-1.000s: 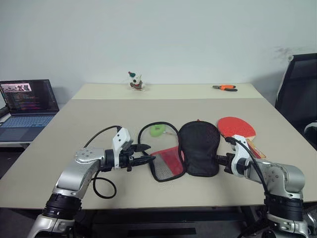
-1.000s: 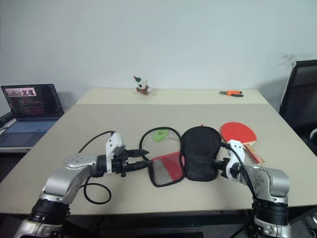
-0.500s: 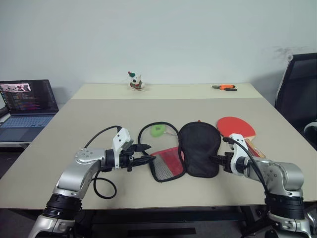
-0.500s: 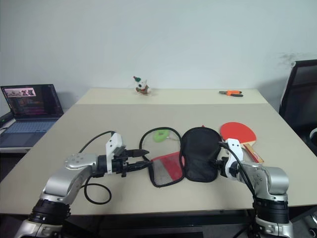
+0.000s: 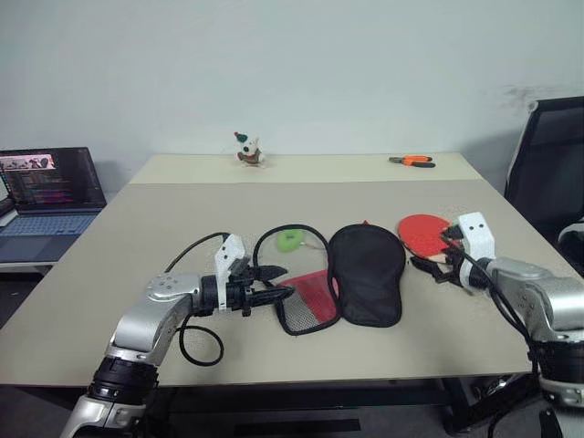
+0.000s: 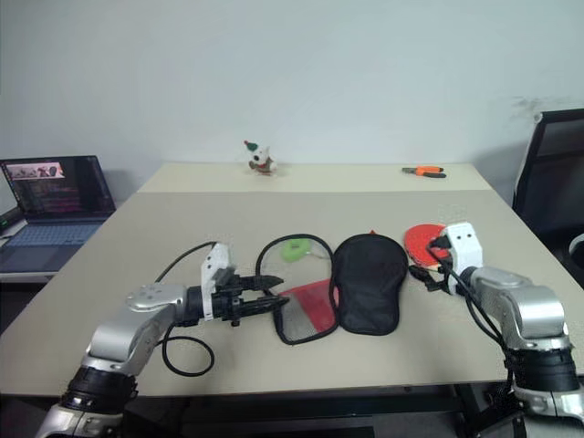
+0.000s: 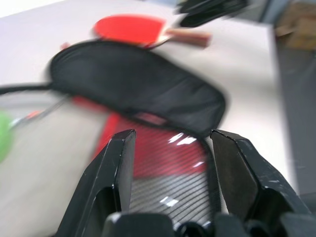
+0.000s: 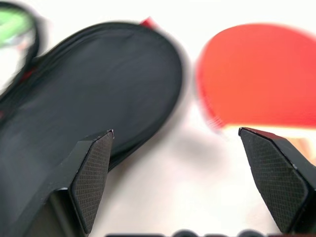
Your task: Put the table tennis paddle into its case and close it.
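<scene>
Since a second ago: right claw (image 8: 182, 182) let go of the case's near edge, lifted and swung out to the right, now hanging above the handle end of the table tennis paddle (image 5: 422, 232), fingers (image 8: 91, 173) spread wide with nothing between them. Left claw (image 5: 274, 295) about where it was, pointing right at the near edge of the open red mesh half (image 5: 308, 299), fingers (image 7: 116, 165) parted on either side of that edge, no clear grip on it. The case (image 5: 367, 272) lying open in the middle of the desk (image 5: 137, 228), black half flat to the right of the red half, green ring tag (image 5: 290, 240) inside the red half's black rim, at its far end. Paddle lying flat on the desk just right of the black half, red face up, outside the case. Farther back: small figurine (image 5: 247, 151), orange-handled pliers (image 5: 412, 161). Laptop (image 5: 47, 196) off to the left, black chair (image 5: 546, 173) at the right.
</scene>
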Robot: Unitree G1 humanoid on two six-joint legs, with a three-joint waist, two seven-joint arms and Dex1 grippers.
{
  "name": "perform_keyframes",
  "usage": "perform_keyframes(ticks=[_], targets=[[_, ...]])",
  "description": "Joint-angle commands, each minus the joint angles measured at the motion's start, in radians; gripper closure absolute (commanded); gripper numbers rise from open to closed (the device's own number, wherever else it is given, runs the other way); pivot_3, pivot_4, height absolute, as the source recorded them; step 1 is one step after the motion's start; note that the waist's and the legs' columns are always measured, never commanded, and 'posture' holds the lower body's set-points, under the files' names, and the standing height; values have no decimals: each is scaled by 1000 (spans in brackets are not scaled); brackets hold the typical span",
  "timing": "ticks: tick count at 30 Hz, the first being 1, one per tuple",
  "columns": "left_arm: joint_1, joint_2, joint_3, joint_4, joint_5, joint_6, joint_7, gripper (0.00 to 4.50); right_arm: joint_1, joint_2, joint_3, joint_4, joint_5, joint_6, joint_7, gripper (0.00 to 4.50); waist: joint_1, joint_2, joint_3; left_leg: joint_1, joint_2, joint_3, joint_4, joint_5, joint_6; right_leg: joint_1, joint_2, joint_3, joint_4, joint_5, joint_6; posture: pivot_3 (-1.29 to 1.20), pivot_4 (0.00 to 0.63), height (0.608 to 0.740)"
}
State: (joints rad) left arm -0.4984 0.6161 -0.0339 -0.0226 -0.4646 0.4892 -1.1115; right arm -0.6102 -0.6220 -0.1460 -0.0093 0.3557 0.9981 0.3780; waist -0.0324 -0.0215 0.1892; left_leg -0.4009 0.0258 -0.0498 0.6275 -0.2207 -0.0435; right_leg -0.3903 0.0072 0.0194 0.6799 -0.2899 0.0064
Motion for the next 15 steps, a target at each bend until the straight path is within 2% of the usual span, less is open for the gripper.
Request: perform_keyframes(ticks=[1,10,15], targets=[[-56,5,18,-30,-24,10,-6,1866,-62,-9,-15,177,-60,-105,-19,45,0,0,0,0,0,0,0,0,0,0,0,0,0,0,0,0,150,740],[-91,-16,-11,-29,6,-4,8,1866,-204,-50,35,685,-184,-350,61,45,-1,0,0,0,0,3,0,0,0,0,0,0,0,1,-2,0,150,740],[-74,-2,-5,-46,9,2,18,1866,-242,-51,60,838,-236,-458,106,45,-3,1,0,1,0,3,0,0,0,0,0,1,0,3,-5,0,150,740]])
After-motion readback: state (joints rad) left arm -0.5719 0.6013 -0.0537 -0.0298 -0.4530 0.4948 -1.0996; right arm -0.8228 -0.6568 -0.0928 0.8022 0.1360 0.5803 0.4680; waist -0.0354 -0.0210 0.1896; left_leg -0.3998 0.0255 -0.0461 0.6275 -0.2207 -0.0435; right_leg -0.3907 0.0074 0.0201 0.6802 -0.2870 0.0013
